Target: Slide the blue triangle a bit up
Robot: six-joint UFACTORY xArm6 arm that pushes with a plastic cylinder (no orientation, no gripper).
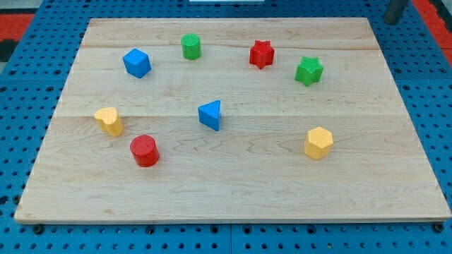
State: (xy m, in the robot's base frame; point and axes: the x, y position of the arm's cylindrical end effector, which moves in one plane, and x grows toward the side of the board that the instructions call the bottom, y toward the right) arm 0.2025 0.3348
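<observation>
The blue triangle lies near the middle of the wooden board. My tip shows at the view's top right, just past the board's top right corner, far up and to the right of the blue triangle and touching no block. The nearest block to it is the green star.
A blue cube sits at upper left, a green cylinder and a red star along the top. A yellow heart-like block and a red cylinder are at left, a yellow hexagon at right.
</observation>
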